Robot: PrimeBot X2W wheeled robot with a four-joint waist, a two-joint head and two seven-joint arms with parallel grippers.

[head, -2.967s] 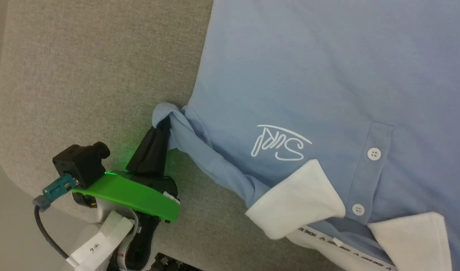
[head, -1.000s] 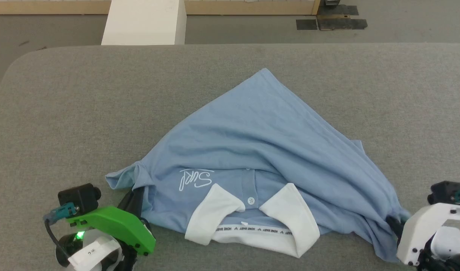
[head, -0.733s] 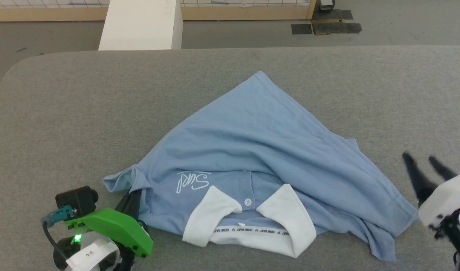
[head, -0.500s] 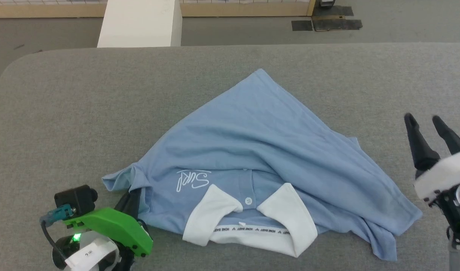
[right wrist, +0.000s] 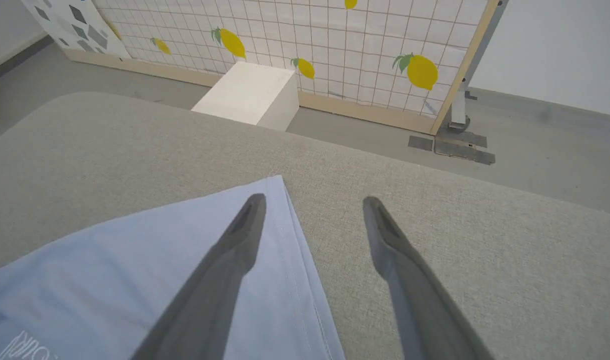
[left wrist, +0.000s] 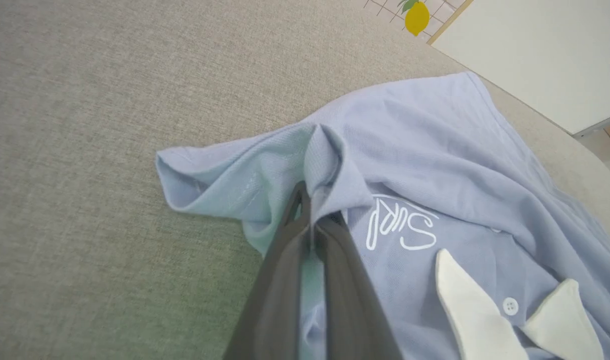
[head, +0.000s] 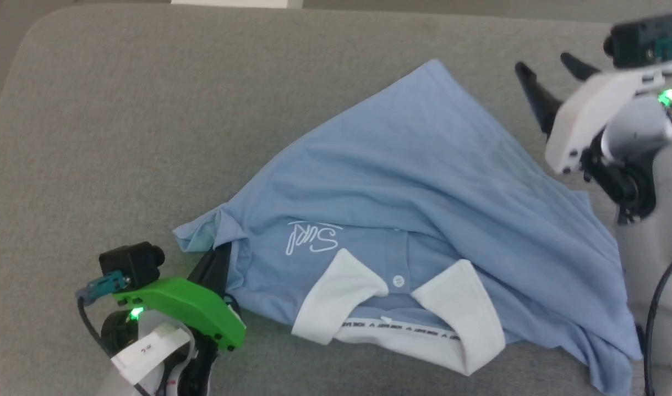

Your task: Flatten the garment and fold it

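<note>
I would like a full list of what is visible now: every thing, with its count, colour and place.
shirt: 1, light blue, white collar and logo, crumpled on the table
table: 1, grey fabric, under the shirt
block: 1, white, on the floor beyond the table
panel: 1, white grid with yellow lemons, behind the block
left gripper: 1, dark, shut on the shirt's sleeve
right gripper: 1, dark, open, near the shirt's far corner
</note>
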